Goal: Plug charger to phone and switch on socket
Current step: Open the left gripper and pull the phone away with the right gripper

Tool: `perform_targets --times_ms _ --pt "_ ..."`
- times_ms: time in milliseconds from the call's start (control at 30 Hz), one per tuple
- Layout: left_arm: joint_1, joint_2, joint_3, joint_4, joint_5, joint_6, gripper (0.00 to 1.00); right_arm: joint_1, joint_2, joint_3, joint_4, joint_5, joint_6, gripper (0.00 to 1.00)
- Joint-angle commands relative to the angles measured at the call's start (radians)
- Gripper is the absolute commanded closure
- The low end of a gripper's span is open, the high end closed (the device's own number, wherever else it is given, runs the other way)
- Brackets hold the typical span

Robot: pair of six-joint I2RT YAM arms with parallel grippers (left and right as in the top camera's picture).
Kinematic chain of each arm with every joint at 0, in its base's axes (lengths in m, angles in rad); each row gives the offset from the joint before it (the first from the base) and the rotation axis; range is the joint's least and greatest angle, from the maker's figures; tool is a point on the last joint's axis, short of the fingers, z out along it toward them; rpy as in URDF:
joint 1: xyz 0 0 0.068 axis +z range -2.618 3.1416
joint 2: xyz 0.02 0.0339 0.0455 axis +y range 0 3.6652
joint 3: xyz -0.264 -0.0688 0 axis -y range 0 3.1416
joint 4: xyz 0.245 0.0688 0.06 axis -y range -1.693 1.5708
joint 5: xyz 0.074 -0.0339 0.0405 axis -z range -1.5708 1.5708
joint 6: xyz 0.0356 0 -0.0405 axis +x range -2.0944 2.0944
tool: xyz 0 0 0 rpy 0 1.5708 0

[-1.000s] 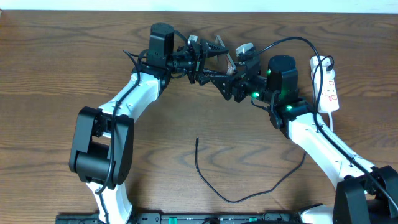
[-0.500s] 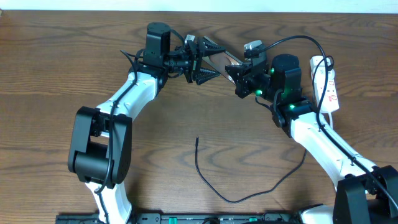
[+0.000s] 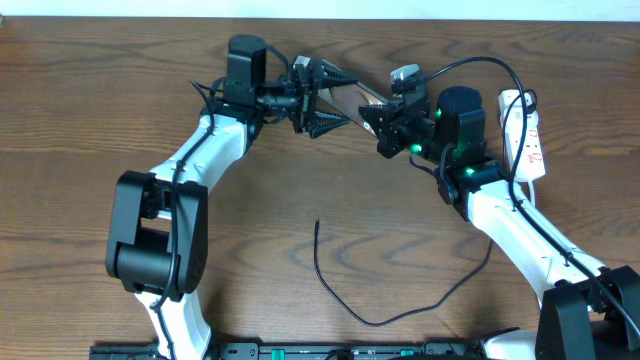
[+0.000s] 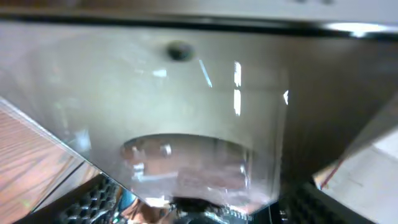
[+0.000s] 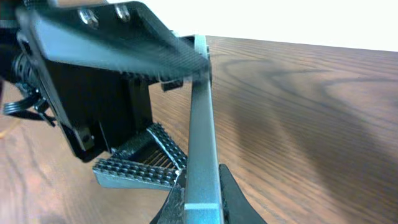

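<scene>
The phone [image 3: 342, 98] is mostly hidden between both grippers; the left gripper [image 3: 322, 97] is letting go of one end, the right gripper [image 3: 378, 120] pinches the other, arms meeting mid-air.

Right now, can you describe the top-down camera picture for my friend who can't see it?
Two robot arms meet at the far side of a wooden table, the left end effector letting go of the phone and the right end effector holding it. The black charger lies loose nearer the front, and the white socket sits far right.
</scene>
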Motion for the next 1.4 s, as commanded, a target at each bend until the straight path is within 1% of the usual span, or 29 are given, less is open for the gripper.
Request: perform_targets --times_ms 0,200,333,400,567,700,733,833,967,1100,1233,1367 --pt "0.026 -0.002 0.021 0.013 0.121 0.013 0.11 -0.013 0.003 0.008 0.011 -0.043 0.062 0.99" --pt "0.084 -0.002 0.021 0.070 0.225 -0.012 0.10 -0.020 0.003 0.008 0.036 0.018 0.098 0.99" --pt "0.130 -0.002 0.021 0.176 0.272 -0.055 0.10 -0.020 0.003 0.008 0.036 0.090 0.155 0.99" --pt "0.153 -0.002 0.021 0.232 0.283 -0.069 0.10 -0.022 0.003 0.008 0.040 0.125 0.215 0.99" --pt "0.220 -0.002 0.021 0.345 0.271 -0.068 0.10 -0.042 0.003 0.008 0.072 0.140 0.504 0.99" --pt "0.263 -0.002 0.021 0.403 0.227 -0.063 0.10 -0.048 0.003 0.008 0.090 0.129 0.816 0.99" --pt "0.271 -0.002 0.021 0.412 0.208 -0.061 0.10 -0.048 0.003 0.008 0.099 0.120 0.874 0.99" --pt "0.282 -0.002 0.021 0.421 0.129 -0.061 0.10 -0.041 0.003 0.008 0.183 0.071 1.095 0.99" --pt "0.282 -0.002 0.021 0.428 0.051 -0.061 0.10 -0.025 0.003 0.008 0.312 0.058 1.307 0.99" --pt "0.282 -0.002 0.021 0.429 -0.005 -0.061 0.10 -0.005 0.003 0.008 0.431 0.066 1.419 0.99" --pt "0.281 -0.002 0.021 0.462 -0.040 -0.063 0.09 0.018 0.003 0.008 0.447 0.097 1.569 0.99" --pt "0.281 -0.002 0.021 0.532 -0.062 -0.077 0.09 0.043 0.003 0.008 0.448 0.143 1.603 0.99"
